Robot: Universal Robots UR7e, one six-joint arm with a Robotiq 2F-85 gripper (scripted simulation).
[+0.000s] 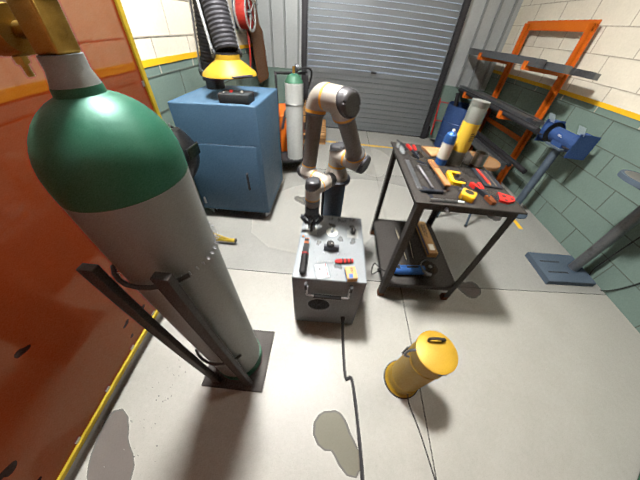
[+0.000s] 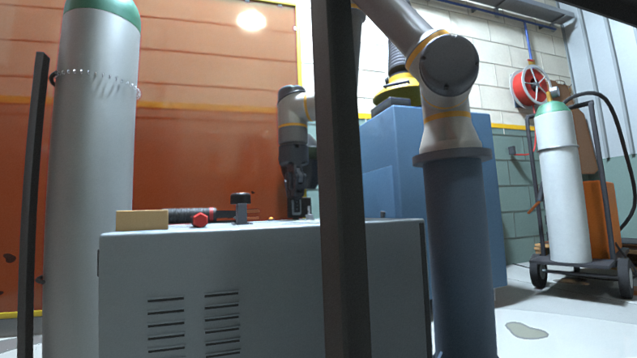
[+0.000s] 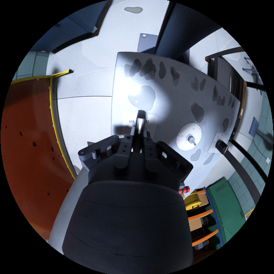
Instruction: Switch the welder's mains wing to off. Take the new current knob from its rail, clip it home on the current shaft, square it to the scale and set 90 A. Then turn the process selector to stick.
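The mains wing (image 3: 140,122) stands up as a narrow dark blade at the far left corner of the welder's grey top panel, and my gripper (image 3: 139,138) is closed on it with a finger on each side. From the side camera my gripper (image 1: 312,223) points straight down at that corner of the welder (image 1: 329,268). The bare current shaft (image 3: 190,139) sits in the middle of its white round scale to the right. The new black current knob (image 2: 241,197) sits on its rail post. The dark process selector (image 3: 221,146) lies right of the scale.
Behind the welder stand my arm's pedestal (image 1: 332,199) and a blue cabinet (image 1: 232,144). A tool cart (image 1: 450,191) stands to the right, a large green-topped gas cylinder (image 1: 129,206) to the left. A yellow canister (image 1: 421,364) lies on the floor in front.
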